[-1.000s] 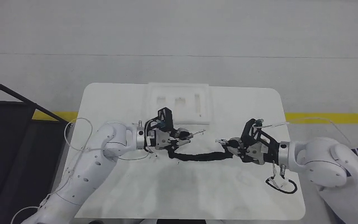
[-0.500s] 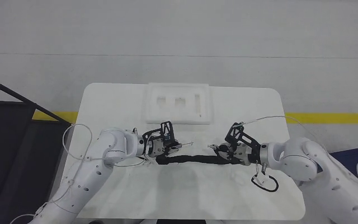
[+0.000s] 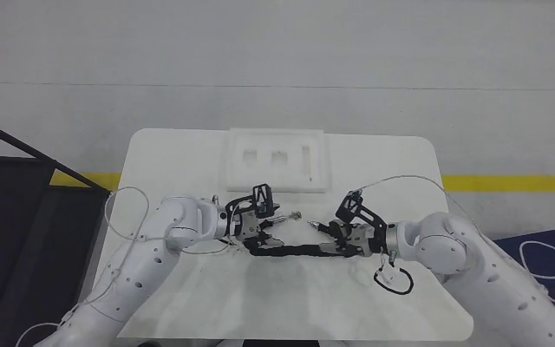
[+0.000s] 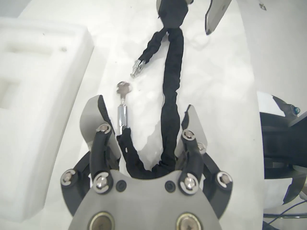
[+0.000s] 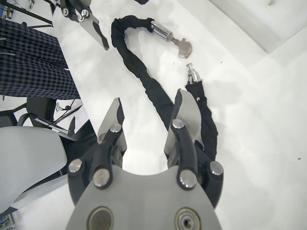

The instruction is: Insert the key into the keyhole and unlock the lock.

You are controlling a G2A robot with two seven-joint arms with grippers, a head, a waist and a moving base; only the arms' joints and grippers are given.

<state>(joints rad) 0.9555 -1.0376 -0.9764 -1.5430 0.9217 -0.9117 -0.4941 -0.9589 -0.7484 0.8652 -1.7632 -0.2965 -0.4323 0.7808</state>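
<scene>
A black fabric-sleeved chain lock [image 3: 286, 250] lies slack on the white table [image 3: 173, 156]. Its chrome lock cylinder [image 4: 121, 117] has the key [image 4: 124, 88] stuck in the keyhole. The chain's other end, a chrome pin [image 4: 137, 68], lies free a short way from the key [image 5: 184, 47]. My left gripper [image 4: 144, 111] is open and straddles the chain's bend and the cylinder, well above the table. Facing it, my right gripper [image 5: 148, 104] is open over the chain, with the pin end [image 5: 193, 74] beside one finger. In the top view the left gripper [image 3: 277, 220] and right gripper [image 3: 324, 230] nearly meet.
A white foam tray [image 3: 277, 159] with cut-out pockets sits at the table's far edge, just behind both grippers. The table's near edge runs close under the arms. Bare tabletop extends to the left and right.
The two grippers have moved towards each other. The chain, stretched between them a second ago, has gone slack and now lies bent on the table.
</scene>
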